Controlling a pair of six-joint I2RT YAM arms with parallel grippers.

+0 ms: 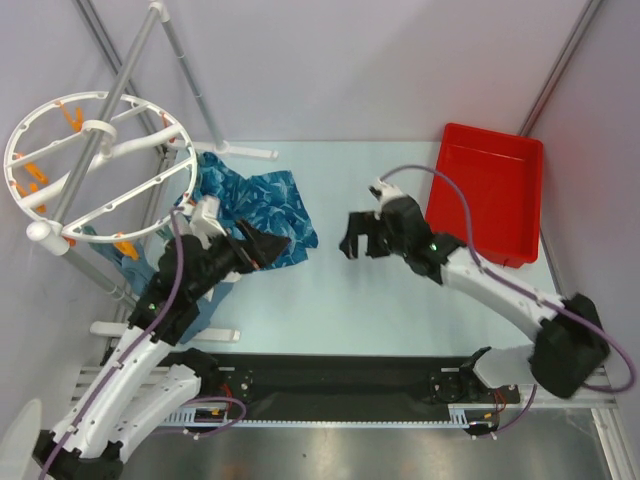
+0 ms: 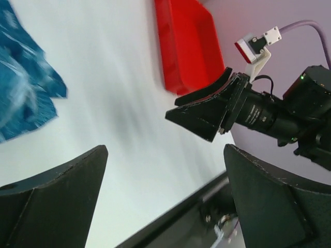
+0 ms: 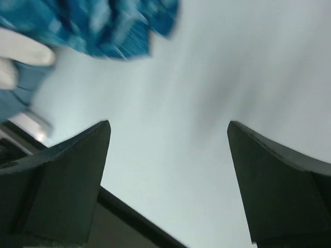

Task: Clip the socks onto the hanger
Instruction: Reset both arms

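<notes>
The white round hanger [image 1: 100,165] with orange clips [image 1: 72,117] hangs on the rack at the far left. White socks show partly behind my left gripper. My left gripper [image 1: 268,247] is open and empty, above the right edge of the blue patterned cloth [image 1: 262,205]. In the left wrist view its fingers [image 2: 62,191] stand wide apart over bare table, with my right gripper [image 2: 204,114] opposite. My right gripper [image 1: 353,236] is open and empty over mid-table, facing left. In the right wrist view its fingers [image 3: 67,175] are wide apart, with nothing between them.
A red bin [image 1: 490,190] stands at the back right and shows in the left wrist view [image 2: 186,46]. Grey rack poles [image 1: 190,75] and white rack feet [image 1: 250,153] stand at the left. The blue cloth shows blurred in the right wrist view [image 3: 103,26], beside the white socks [image 3: 20,51].
</notes>
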